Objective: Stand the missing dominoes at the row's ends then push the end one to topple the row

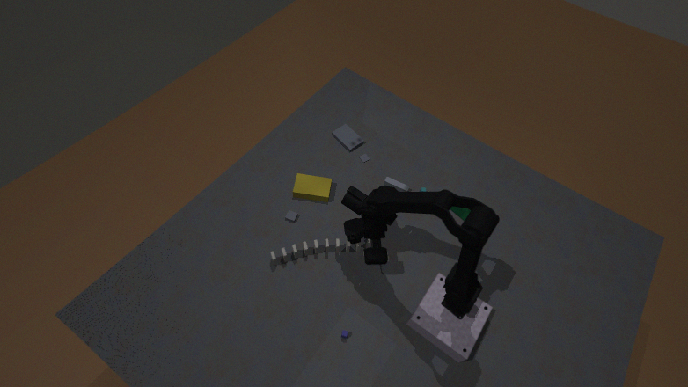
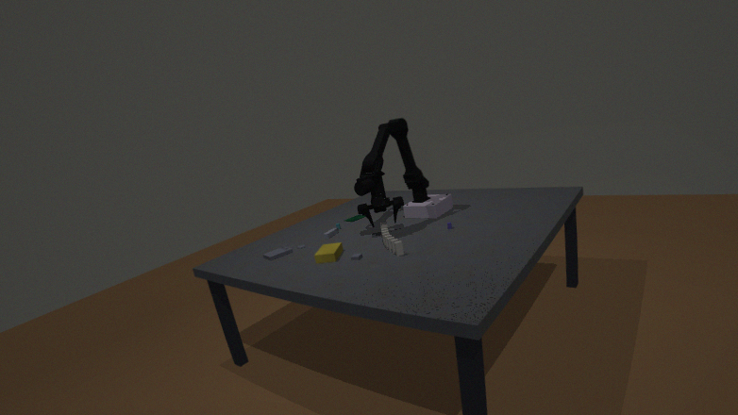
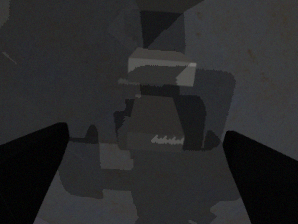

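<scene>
A curved row of upright cream dominoes [image 1: 316, 246] [image 2: 392, 242] stands left of and under the gripper in the top view. My gripper [image 1: 366, 243] [image 2: 384, 224] [image 3: 148, 135] is open, low over the row's end nearest the robot base. A domino [image 3: 156, 116] stands between the spread fingers, with a gap on each side. The neighbouring domino [image 3: 187, 75] stands just beyond it in the wrist view, partly in shadow. In the top view the gripper partly hides this end of the row.
A yellow box [image 1: 311, 186] [image 2: 328, 253] and a small grey block [image 1: 291, 215] [image 2: 356, 256] lie beside the row. A grey slab [image 1: 347, 136], a white block [image 1: 396, 183] and a green piece [image 2: 354, 218] lie farther off. A small blue cube [image 1: 344, 333] lies left of the robot base [image 1: 433, 322].
</scene>
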`<action>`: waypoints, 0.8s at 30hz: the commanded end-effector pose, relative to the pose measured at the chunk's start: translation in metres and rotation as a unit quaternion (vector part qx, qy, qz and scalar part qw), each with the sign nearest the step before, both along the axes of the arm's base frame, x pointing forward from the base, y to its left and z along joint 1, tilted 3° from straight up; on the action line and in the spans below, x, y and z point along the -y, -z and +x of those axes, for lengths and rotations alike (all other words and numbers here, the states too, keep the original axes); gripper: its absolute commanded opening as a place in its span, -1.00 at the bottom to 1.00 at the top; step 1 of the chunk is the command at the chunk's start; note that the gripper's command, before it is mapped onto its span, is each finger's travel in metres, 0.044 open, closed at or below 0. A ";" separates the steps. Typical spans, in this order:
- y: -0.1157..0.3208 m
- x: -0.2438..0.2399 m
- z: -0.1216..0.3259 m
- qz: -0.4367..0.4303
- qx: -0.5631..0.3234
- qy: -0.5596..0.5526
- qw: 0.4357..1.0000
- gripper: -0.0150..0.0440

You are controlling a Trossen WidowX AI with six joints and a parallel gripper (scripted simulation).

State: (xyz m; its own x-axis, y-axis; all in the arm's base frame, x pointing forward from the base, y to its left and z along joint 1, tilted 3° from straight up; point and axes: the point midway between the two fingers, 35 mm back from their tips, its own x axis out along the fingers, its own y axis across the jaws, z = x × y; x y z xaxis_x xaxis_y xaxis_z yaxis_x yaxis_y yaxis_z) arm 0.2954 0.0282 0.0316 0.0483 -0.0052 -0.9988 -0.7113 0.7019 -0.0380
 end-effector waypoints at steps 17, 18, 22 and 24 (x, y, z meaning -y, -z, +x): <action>-0.113 0.004 -0.009 0.009 0.014 0.129 0.991 0.64; -0.108 0.006 -0.010 0.012 0.014 0.181 0.983 0.56; -0.091 0.013 -0.015 0.024 0.015 0.381 0.924 0.20; -0.082 0.017 -0.018 0.029 0.015 0.476 0.879 0.02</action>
